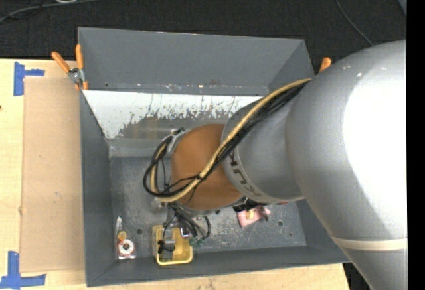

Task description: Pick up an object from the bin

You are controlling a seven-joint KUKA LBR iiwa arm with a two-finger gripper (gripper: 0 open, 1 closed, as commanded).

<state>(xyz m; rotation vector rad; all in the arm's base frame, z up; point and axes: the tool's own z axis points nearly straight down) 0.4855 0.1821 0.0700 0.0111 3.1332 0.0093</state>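
finds yellow block (176, 257) on bin (199, 63) floor at 6 o'clock, jaws low over it. cannot tell jaws' spread. judges nothing lifted yet; leaves grasp and raise outstanding.

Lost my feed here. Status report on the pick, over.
End effector low over a yellow object near the bin's front wall. Silver piece view-left, pink piece view-right, both apart from it.

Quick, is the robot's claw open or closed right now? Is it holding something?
Gripper: cannot be told whether open or closed; it sits right over a yellow thing in the bin, by its near wall.
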